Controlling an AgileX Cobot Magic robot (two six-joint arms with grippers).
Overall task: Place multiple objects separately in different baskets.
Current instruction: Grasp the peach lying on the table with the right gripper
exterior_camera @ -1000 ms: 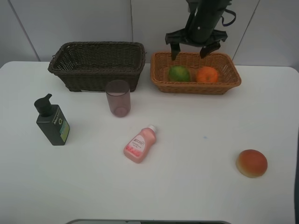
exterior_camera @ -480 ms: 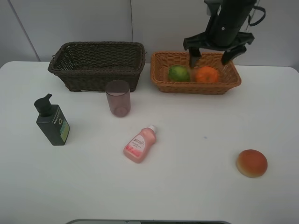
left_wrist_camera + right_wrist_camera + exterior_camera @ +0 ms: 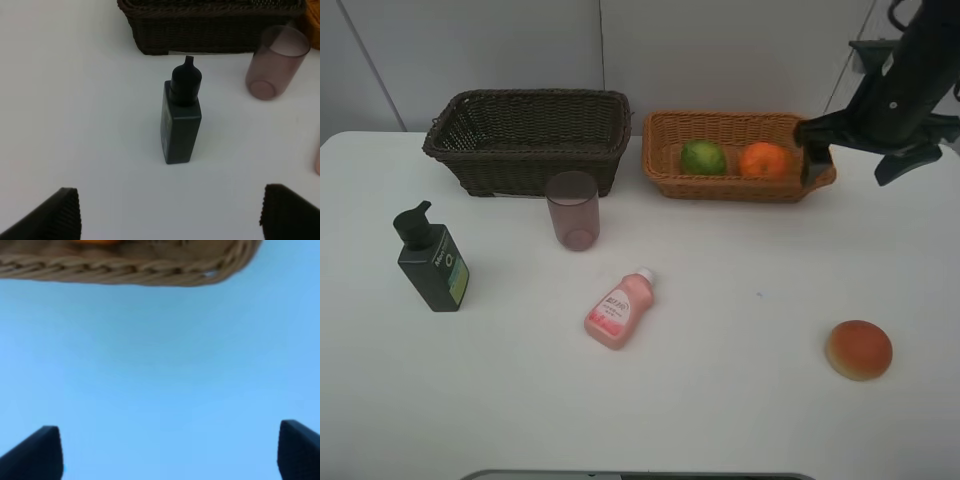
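The light tan basket (image 3: 665, 180) holds the green citrus fruit (image 3: 702, 157) and the orange (image 3: 763, 160). The dark brown basket (image 3: 525, 170) stands to its left. The mauve cup (image 3: 572, 209), the dark green pump bottle (image 3: 433, 262), the lying pink bottle (image 3: 619, 309) and the red-yellow fruit (image 3: 859, 349) rest on the table. My right gripper (image 3: 860, 165) is open and empty, above the table at the tan basket's right end (image 3: 150, 275). My left gripper (image 3: 170, 215) is open and empty, near the pump bottle (image 3: 181, 116); it is out of the high view.
The white table (image 3: 740, 400) ends at a front edge at the bottom of the high view and at a pale wall behind the baskets. In the left wrist view the cup (image 3: 276, 62) and the dark basket (image 3: 210, 22) stand beyond the pump bottle.
My right gripper has moved right from above the tan basket to just past its right end. The objects have not moved.
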